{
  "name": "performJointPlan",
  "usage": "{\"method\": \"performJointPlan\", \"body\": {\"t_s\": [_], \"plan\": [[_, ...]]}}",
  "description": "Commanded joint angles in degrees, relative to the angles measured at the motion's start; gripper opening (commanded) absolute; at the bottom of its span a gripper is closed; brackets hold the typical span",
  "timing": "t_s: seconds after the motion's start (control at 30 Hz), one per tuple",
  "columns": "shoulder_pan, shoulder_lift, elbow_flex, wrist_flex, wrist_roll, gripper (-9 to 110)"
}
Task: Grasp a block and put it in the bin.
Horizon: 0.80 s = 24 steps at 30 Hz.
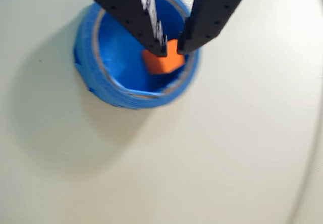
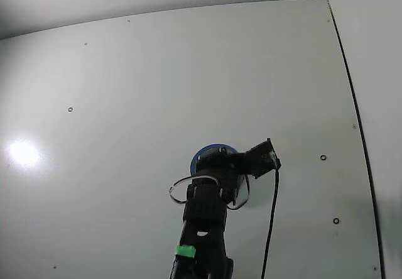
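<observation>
In the wrist view my black gripper [image 1: 172,46] reaches down from the top edge into the round blue bin [image 1: 96,67]. The salmon-orange block [image 1: 164,63] sits just behind the fingertips, its upper part partly hidden by the two nearly closed jaws and its lower part showing below them, over the blue inside near the bin's right wall. In the fixed view the arm [image 2: 204,222] comes up from the bottom edge and covers most of the bin, of which only a blue arc of rim [image 2: 210,147] shows. The block is hidden there.
The bin stands on a plain pale tabletop [image 2: 157,71] with a few small dark screw holes. A black cable [image 2: 271,222] hangs to the right of the arm. A dark seam [image 2: 352,103] runs down the table's right side.
</observation>
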Motion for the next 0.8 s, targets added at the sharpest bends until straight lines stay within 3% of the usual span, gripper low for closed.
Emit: {"method": "performJointPlan", "body": {"t_s": [0.0,0.3,0.77], "plan": [[-0.62,15.29,1.23,-0.26,0.18,0],[-0.62,50.71,12.39,-0.26,0.18,0],[-19.25,41.66,32.34,-0.26,0.09,0]]}}
